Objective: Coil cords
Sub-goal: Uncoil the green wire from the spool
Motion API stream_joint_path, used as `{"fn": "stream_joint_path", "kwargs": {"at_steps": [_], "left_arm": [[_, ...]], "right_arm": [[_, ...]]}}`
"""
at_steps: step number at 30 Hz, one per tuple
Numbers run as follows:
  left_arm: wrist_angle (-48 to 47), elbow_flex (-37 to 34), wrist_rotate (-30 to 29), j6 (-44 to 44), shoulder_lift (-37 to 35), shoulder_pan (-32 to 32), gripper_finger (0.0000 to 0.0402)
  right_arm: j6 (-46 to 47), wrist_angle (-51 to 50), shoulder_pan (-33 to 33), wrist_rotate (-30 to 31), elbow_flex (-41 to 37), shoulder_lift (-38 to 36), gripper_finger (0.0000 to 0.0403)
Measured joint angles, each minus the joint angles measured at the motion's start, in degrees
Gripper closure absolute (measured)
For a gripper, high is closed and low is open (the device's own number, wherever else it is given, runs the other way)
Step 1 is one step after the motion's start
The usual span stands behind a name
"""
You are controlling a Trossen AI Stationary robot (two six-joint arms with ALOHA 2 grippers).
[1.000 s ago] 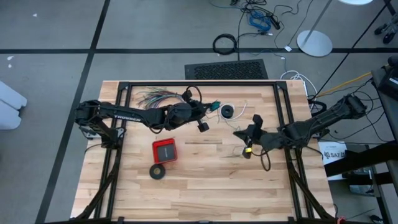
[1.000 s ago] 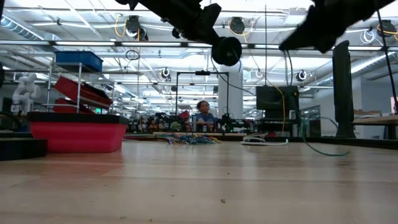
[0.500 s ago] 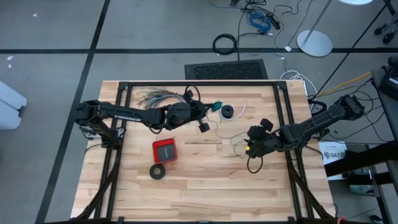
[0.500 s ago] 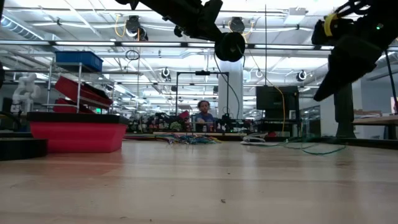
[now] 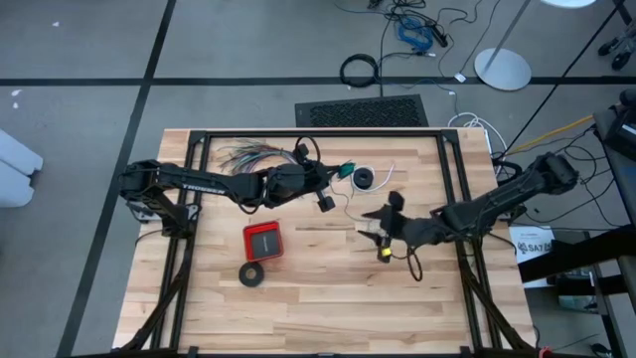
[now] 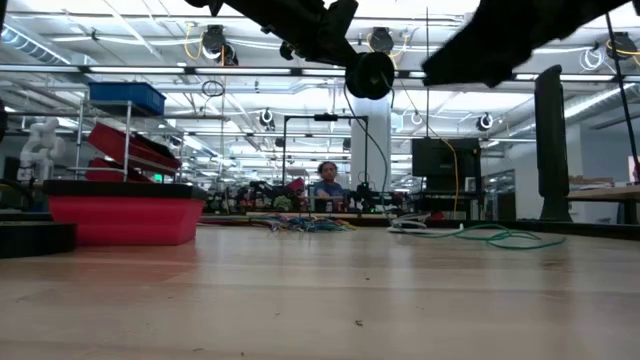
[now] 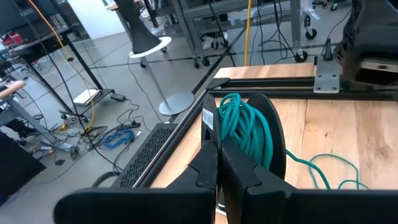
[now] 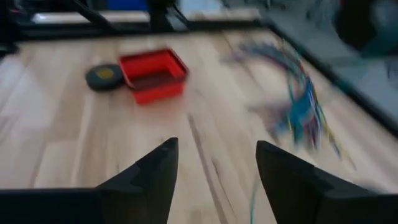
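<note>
On the left side of the table (image 5: 298, 308), the left arm reached across toward the middle. Its gripper (image 5: 343, 171) was squeezed tight on a small coil of green wire (image 7: 245, 127). In the left wrist view the two fingers (image 7: 208, 162) pressed together with the green coil pinched between them, up against a black round piece. The coil was held up off the wood, near the far edge of the table. A loose end of the green wire ran from it down onto the table and trailed toward the right (image 6: 500, 237).

Near the far left edge lay a fan of colored wires (image 5: 243, 154). Closer to the front sat a red box (image 5: 263, 241), and just beside it a black ring (image 5: 251, 274) lay flat on the wood.

In the middle, near the left gripper, a black round piece (image 5: 365, 178) sat on the table with a thin white cord (image 5: 383, 175) by it.

On the right, the right arm came in from the table's right edge. Its gripper (image 5: 383, 221) hung over the middle of the table with its two fingers (image 8: 149, 177) spread wide apart and nothing between them. The loose green wire lay on the wood near it.

Far back in the room a person (image 6: 327, 180) was sitting.
</note>
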Motion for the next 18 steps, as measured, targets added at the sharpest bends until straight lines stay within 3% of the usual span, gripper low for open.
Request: {"fn": "stream_joint_path", "kwargs": {"at_steps": [11,18], "left_arm": [[0.4,0.0,3.2,-2.9,0.0,-1.2,0.0397],[0.6,0.0,3.3,-4.0,0.0,-1.7,0.0397]], "right_arm": [[-17.6,22.9,-6.4,6.1,0.0,13.6,0.0225],[-19.0,30.6,-10.1,6.3,0.0,18.6,0.0251]]}}
